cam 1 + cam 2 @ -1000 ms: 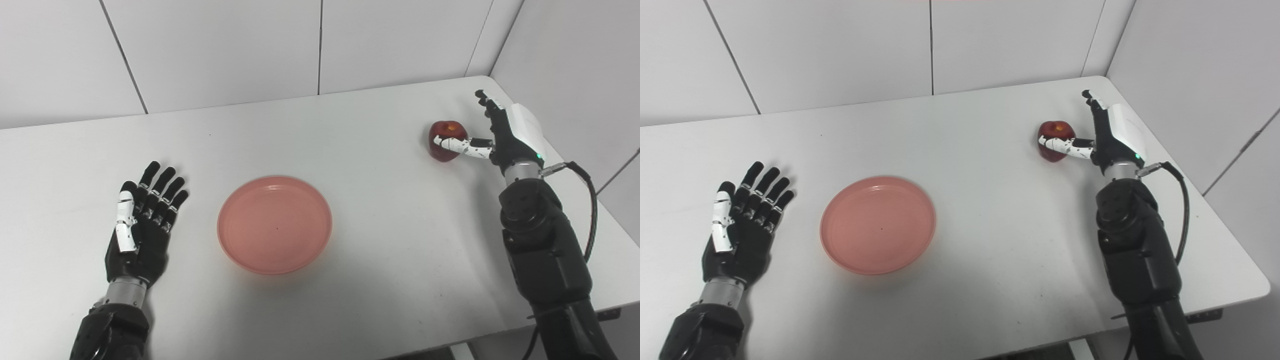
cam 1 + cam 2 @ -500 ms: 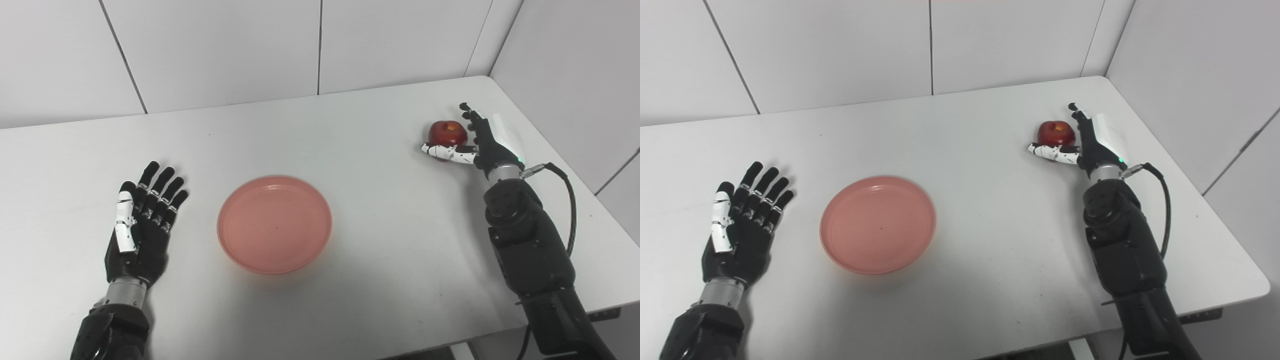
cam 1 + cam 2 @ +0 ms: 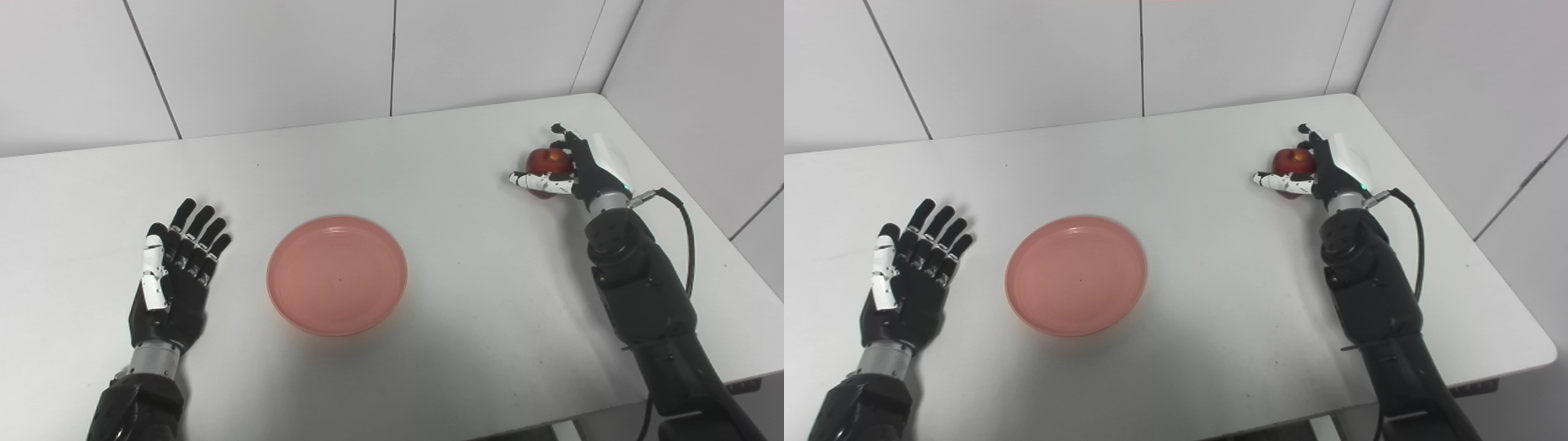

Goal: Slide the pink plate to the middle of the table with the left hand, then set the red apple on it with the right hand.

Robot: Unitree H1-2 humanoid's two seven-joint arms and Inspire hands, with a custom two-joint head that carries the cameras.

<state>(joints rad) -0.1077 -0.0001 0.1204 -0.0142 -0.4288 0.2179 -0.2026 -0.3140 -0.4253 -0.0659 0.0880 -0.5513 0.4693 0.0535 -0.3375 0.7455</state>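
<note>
Near worktop (image 3: pixel 465 306) centre, slightly left of middle: pink plate (image 3: pixel 337 274), flat, empty, upright. Well apart from it, toward far right corner: red apple (image 3: pixel 549 164), resting on worktop, close to right edge. Right hand (image 3: pixel 572 171) at apple: white thumb across its near side, dark fingers (image 3: pixel 560 130) extended past its far-right side, not wrapped round. Fingers apart; firm hold on apple cannot be confirmed. Black cable (image 3: pixel 683 226) looped off right wrist, hanging over right portion of worktop. Left hand (image 3: pixel 174 269) flat on worktop, palm up, fingers spread, holding nothing, just left of plate with a clear gap between. Between plate and apple: bare white surface, nothing in the path. Behind: white panelled wall (image 3: pixel 275 61) along far edge; second wall (image 3: pixel 704 92) close along right side, meeting at corner just beyond apple. Tight room to right of and behind apple; wide room to its left and toward near edge.
</note>
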